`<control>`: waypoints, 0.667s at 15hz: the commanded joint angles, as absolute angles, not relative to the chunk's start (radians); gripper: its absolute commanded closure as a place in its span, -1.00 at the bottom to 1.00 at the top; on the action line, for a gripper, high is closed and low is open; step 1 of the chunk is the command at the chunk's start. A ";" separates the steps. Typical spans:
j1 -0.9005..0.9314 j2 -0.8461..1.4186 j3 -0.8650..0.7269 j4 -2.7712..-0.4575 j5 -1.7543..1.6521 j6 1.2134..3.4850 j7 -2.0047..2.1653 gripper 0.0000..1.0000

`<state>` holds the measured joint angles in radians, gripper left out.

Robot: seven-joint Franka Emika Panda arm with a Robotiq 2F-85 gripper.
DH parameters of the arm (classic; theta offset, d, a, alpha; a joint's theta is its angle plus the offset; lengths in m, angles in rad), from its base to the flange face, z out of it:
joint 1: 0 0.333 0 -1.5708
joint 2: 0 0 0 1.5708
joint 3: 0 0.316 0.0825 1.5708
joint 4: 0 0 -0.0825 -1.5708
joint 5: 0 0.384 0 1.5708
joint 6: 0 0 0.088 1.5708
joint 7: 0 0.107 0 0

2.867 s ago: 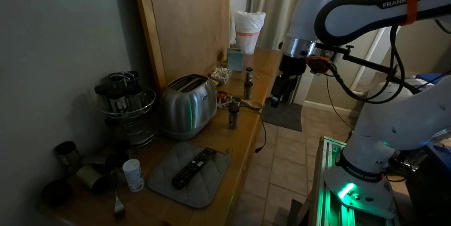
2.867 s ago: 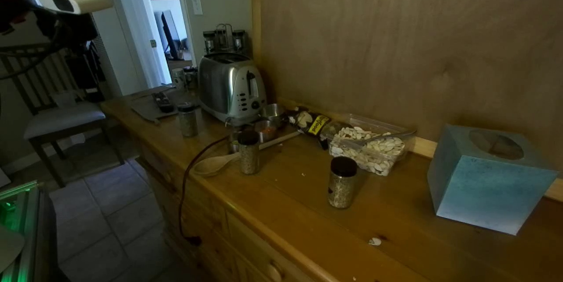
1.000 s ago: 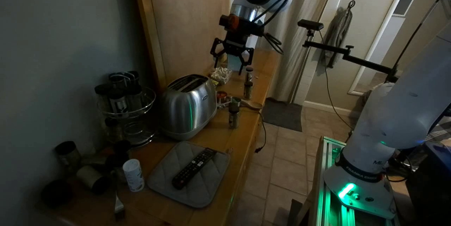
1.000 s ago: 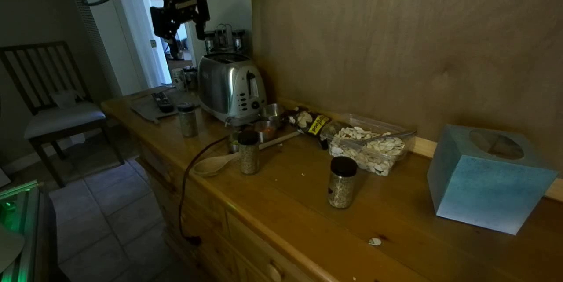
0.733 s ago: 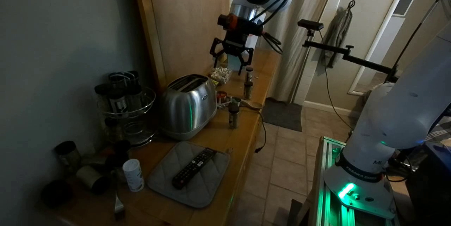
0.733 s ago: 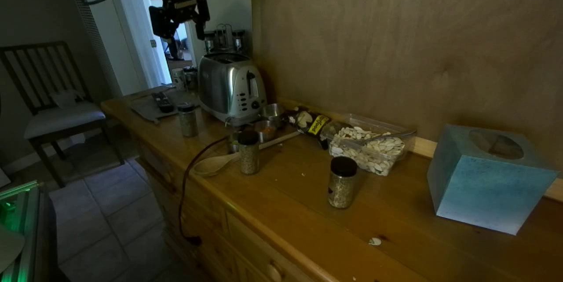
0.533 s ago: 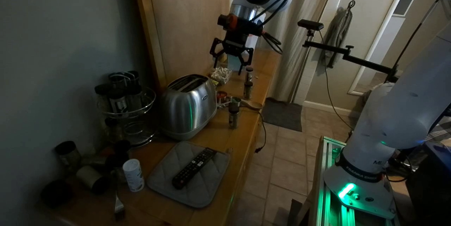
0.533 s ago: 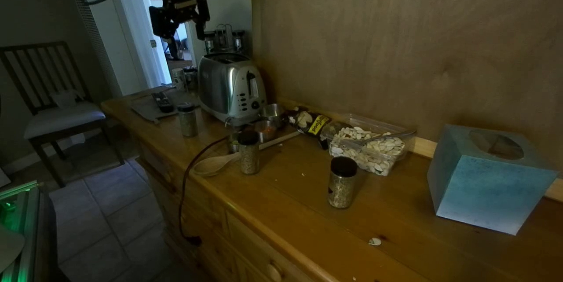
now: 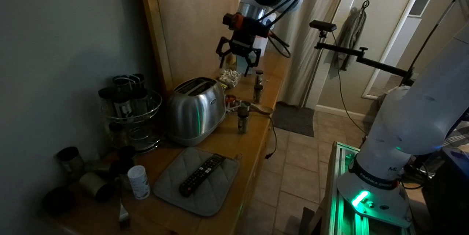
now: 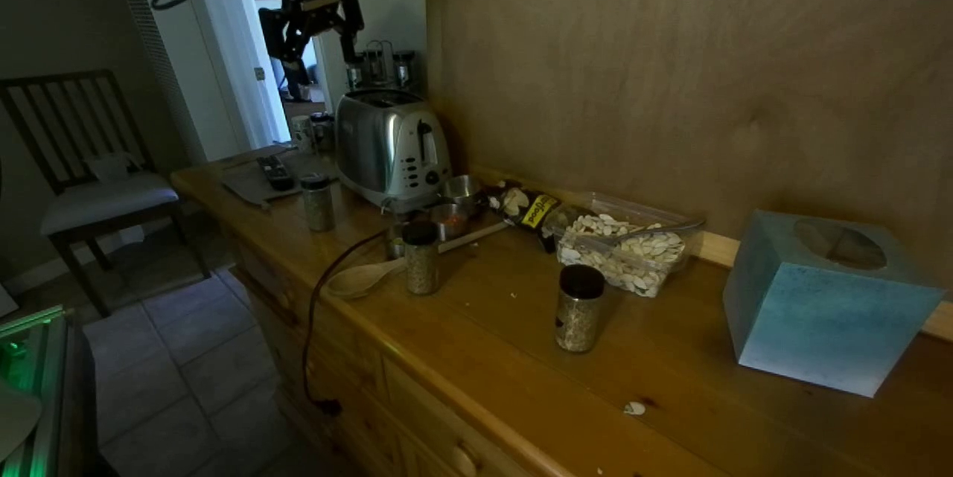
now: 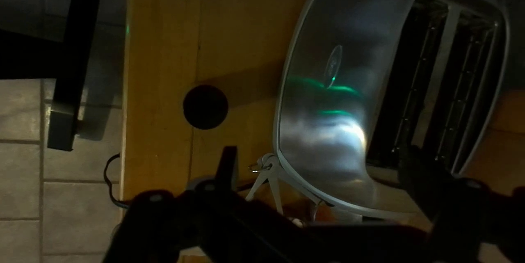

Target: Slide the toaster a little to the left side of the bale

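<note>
The chrome two-slot toaster (image 9: pixel 196 114) stands upright on the wooden counter (image 9: pixel 225 141), near the wall panel. Its lever and buttons face the camera in an exterior view (image 10: pixel 376 142). My gripper (image 9: pixel 233 70) is open and empty, above the counter and higher than the toaster, toward its lever end; it also shows in an exterior view (image 10: pixel 325 69). In the wrist view the toaster (image 11: pixel 324 107) lies beneath my gripper (image 11: pixel 318 148). One finger appears over the slots and the other over the counter beside the toaster. I see no contact.
A wire spice rack (image 9: pixel 135 117) stands beside the toaster. A grey pad (image 9: pixel 216 198) with a remote (image 9: pixel 201 175) lies near it. A spice jar (image 9: pixel 243 121), wooden spoon (image 10: pixel 365 277), measuring cups (image 10: pixel 450 220), seed container (image 10: pixel 625 254) and tissue box (image 10: pixel 826 306) are around.
My arm has swung from beside the counter to over it, and the gripper now shows spread fingers. In the last half second it shifted slightly toward the wall panel. The toaster has not moved.
</note>
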<state>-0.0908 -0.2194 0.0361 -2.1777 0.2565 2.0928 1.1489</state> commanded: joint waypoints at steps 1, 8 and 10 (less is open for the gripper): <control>-0.074 -0.193 0.076 -2.161 0.161 2.200 1.254 -1.00; -0.080 -0.126 0.136 -2.101 -0.270 2.326 1.351 -1.00; -0.072 -0.098 0.130 -2.073 -0.352 2.311 1.331 -1.00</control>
